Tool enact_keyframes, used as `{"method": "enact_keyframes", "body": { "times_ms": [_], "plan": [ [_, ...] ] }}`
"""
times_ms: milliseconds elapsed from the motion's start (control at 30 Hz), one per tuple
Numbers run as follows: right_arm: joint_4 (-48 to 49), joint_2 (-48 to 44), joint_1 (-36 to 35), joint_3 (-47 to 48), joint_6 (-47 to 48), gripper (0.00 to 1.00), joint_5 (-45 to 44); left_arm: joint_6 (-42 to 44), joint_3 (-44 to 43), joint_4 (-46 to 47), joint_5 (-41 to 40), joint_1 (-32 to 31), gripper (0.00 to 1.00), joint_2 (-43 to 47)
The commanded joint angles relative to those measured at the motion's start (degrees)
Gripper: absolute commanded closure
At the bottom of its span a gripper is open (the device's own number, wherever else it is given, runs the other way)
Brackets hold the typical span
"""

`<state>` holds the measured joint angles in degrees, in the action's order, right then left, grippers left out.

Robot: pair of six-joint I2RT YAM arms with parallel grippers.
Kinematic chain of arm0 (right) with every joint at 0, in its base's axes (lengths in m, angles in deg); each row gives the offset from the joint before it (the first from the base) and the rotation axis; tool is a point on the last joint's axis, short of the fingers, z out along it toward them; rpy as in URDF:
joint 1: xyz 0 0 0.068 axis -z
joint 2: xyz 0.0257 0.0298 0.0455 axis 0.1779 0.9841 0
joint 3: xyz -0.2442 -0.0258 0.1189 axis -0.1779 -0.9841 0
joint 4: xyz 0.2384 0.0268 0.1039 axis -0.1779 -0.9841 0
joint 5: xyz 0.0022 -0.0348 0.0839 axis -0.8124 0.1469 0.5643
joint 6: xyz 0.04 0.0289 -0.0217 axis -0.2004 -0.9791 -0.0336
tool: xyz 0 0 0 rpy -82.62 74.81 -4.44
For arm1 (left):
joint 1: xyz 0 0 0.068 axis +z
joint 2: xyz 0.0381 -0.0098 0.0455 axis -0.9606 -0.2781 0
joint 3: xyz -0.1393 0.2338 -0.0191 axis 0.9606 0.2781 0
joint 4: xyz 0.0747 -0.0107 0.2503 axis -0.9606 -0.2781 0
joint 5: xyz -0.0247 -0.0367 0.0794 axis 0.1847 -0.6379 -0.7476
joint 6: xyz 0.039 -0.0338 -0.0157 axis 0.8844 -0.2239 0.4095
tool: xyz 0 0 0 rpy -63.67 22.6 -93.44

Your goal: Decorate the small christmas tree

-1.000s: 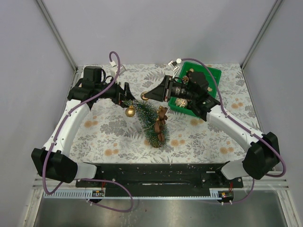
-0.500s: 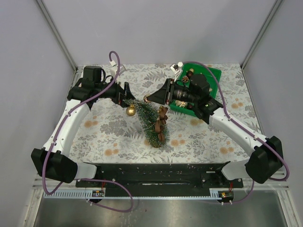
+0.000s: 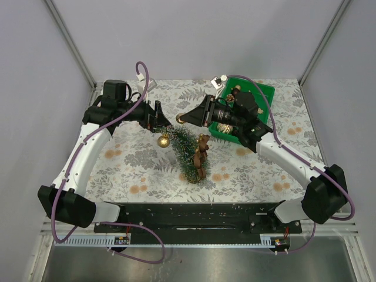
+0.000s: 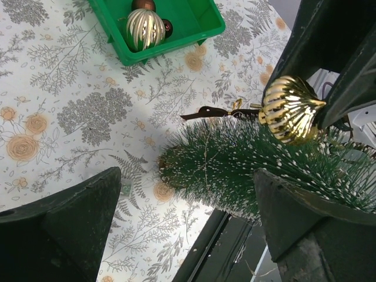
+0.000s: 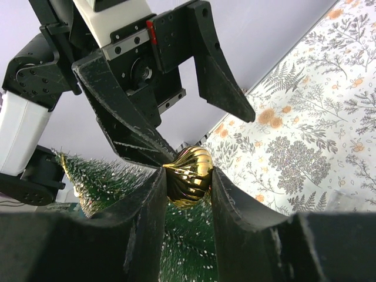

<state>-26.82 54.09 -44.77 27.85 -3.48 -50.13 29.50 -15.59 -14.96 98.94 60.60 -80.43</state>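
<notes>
With my right tool [image 5: 187, 176] clamped on a gold bauble [image 4: 289, 109] just above the small christmas tree [image 3: 187, 154] standing mid-bench [image 3: 264, 170], and my left tool [image 4: 187, 176] gaping wide beside it, I judged that hanging came next: settle it into the bristles, then release.

The overhead camera sits high behind the arm bases at the near edge of the table [image 3: 135, 170]. It tilts down from far enough back to take in both far corners. The left wrist camera rides close behind the left hand [image 3: 157, 119], looking out between its fingers [image 4: 64, 235] and down across the table toward the green bin [image 4: 170, 53] by the far right corner. The right wrist camera looks from very near along the right hand [image 5: 187, 173], facing the left edge. All three views share the top of the small christmas tree [image 3: 187, 154] and the gold ornament [image 5: 188, 179].
</notes>
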Motion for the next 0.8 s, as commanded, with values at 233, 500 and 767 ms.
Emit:
{"method": "enact_keyframes", "body": {
  "times_ms": [233, 500, 767],
  "plan": [
    [3.8, -2.7, -1.3, -2.4, 0.3, 0.98, -5.1, -0.8, -1.9, -0.6, -0.4, -0.3, 0.01, 1.1],
    [-5.9, -10.1, -1.3, -0.6, 7.6, 0.98, -10.2, 0.0, -0.9, -1.1, -1.9, -0.2, 0.01, 1.3],
    [-6.8, -13.2, -1.2, -0.4, 5.9, 0.98, -8.4, 0.1, -0.5, -1.2, -2.2, -0.1, 0.01, 1.8]
  ]
}}
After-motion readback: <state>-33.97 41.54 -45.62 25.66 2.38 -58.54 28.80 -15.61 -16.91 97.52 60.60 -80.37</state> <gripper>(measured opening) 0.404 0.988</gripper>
